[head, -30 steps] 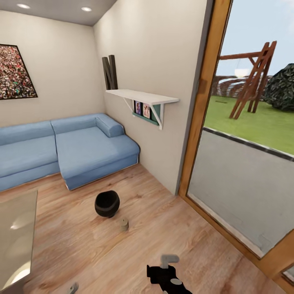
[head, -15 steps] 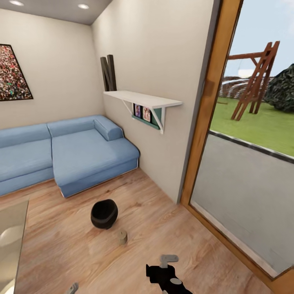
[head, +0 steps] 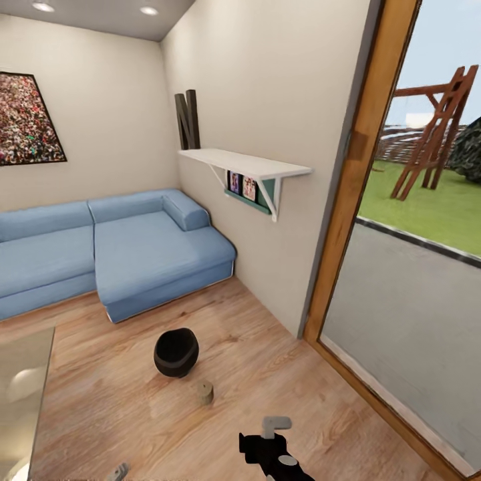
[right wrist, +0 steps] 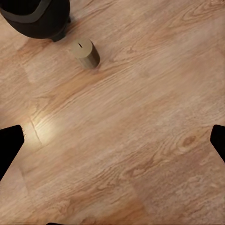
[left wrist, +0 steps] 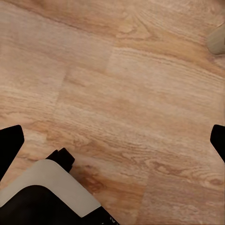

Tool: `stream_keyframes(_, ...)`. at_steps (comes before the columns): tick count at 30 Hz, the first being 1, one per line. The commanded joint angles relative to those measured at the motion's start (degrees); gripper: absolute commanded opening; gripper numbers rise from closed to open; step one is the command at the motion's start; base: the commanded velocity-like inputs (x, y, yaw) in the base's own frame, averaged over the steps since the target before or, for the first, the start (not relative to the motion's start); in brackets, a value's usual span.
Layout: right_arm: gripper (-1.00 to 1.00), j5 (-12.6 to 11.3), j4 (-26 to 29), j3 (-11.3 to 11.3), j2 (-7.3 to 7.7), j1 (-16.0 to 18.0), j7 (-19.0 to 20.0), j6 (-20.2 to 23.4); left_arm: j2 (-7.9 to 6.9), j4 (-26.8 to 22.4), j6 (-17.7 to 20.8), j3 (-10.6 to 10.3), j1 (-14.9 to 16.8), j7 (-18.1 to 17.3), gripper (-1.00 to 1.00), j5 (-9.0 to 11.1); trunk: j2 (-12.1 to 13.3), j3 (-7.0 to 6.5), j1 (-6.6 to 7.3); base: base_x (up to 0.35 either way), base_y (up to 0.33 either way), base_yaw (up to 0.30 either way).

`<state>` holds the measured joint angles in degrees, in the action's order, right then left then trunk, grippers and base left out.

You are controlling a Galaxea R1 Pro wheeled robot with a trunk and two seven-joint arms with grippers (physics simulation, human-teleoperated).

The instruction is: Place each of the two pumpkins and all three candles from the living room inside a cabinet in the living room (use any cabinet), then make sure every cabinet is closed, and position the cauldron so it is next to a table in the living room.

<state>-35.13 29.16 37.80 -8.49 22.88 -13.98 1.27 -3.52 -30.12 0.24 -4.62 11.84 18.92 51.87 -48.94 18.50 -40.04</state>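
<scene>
- The cauldron (head: 176,352) is sitting upright on the wooden floor (head: 280,374), in front of the blue corner sofa (head: 120,250), its mouth open toward the camera.
- A single candle (head: 204,392) is standing just beside the cauldron, on the side nearer the robot, apart from it; the right wrist view is showing the same candle (right wrist: 85,53) close to the cauldron's black belly (right wrist: 37,16).
- The glass bench (head: 23,394) is lying at the head view's left edge, well apart from the cauldron, with bare floor between.
- The right claw (right wrist: 112,140) is hanging over bare planks with its fingers spread wide and nothing between them.
- The left claw (left wrist: 112,140) is likewise spread apart and empty above the floor.
- A white wall shelf (head: 247,164) and a glazed door (head: 414,267) are standing to the right.
- Compared with half a second ago, the whole head view is shifted slightly; the cauldron and candle are keeping their spacing.
</scene>
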Motion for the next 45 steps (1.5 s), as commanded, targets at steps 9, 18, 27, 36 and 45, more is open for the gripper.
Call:
stream_keyframes(9, 1.00, -0.44, 0.10, 0.43, 0.01, 0.06, -0.52, 0.14, -0.08, -0.11, 0.03, -0.48, 0.02, 0.51, 1.00, 0.34, -0.05, 0.07, -0.02, 0.237, 0.000, 0.270)
stream_keyframes(18, 1.00, -0.39, 0.18, 0.43, 0.12, 0.06, -0.52, 0.14, -0.08, -0.11, 0.03, -0.48, 0.02, 0.51, 1.00, 0.34, -0.05, 0.07, -0.02, 0.211, 0.000, 0.201)
stream_keyframes(27, 1.00, -0.38, 0.26, 0.43, 0.14, 0.04, -0.52, 0.21, 0.00, -0.11, 0.03, -0.48, 0.02, 0.51, 1.00, 0.34, -0.05, 0.07, -0.02, 0.166, -0.058, 0.122)
stream_keyframes(36, 1.00, -0.38, 0.31, 0.43, 0.06, 0.06, -0.52, 0.23, -0.01, -0.11, -0.05, -0.48, 0.02, 0.51, 1.00, 0.34, -0.05, 0.07, -0.02, 0.203, -0.012, 0.066)
stream_keyframes(45, 1.00, -0.38, 0.36, 0.43, 0.05, 0.06, -0.44, 0.23, 0.00, -0.17, 0.00, -0.48, 0.02, 0.51, 1.00, 0.34, -0.05, 0.07, -0.02, 0.213, -0.066, 0.152)
